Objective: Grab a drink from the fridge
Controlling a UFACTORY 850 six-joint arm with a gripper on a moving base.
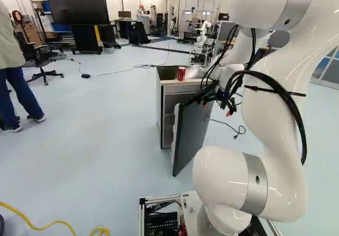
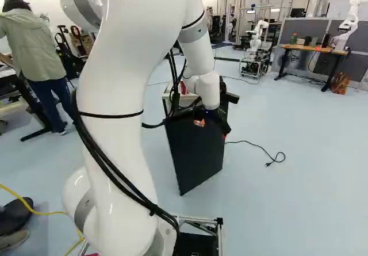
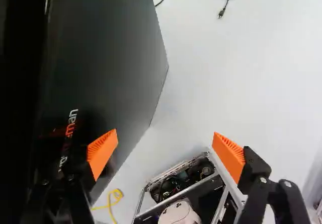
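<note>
Fingers (image 1: pixel 230 110) apart, nr fridge door (image 1: pixel 192 132), can (image 1: pixel 181 74) pt. hidden, R view

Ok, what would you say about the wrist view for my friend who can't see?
The robot's black gripper is wide open, its orange pads apart and nothing held, by a dark fridge door. Beyond are pale floor, a black power cable, a yellow cord and part of the robot's base.
</note>
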